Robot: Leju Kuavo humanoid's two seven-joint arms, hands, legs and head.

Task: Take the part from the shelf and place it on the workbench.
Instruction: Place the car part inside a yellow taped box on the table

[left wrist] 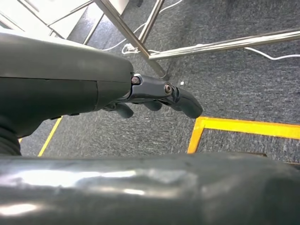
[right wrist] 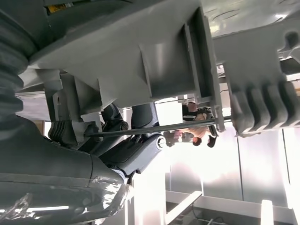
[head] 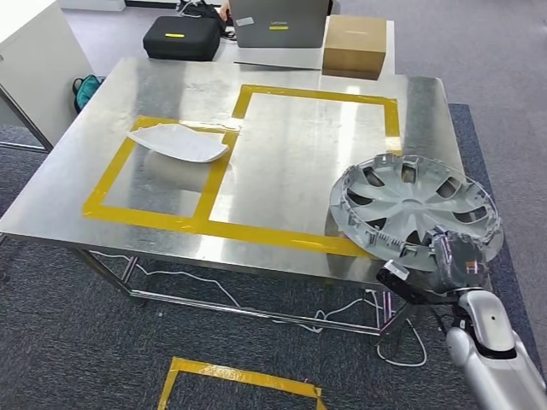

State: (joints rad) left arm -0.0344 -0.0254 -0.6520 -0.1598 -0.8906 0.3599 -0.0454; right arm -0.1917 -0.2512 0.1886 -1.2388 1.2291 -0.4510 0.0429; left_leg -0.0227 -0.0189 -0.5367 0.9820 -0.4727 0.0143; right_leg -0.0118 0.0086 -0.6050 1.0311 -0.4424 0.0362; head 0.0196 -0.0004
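Now the right hand (head: 455, 260) grips the near rim of the round silver plastic wheel cover (head: 413, 205), tilted hollow-side up over the steel workbench's (head: 291, 162) near right corner, while the left hand (left wrist: 155, 96) hangs empty, fingers loosely curled.

Silver arm (head: 497, 350), dark grey hand (head: 455, 260)

The workbench (head: 284, 162) is brushed sheet metal, dully glossy with smeared reflections, marked with glossy yellow tape (head: 213, 184). The wheel cover (head: 413, 205) looks like matt silver-grey moulded plastic, its ribbed underside (right wrist: 169, 61) plain grey. The floor carpet (head: 64, 342) is rough dark pile; the box (head: 355, 44) is matt brown cardboard.
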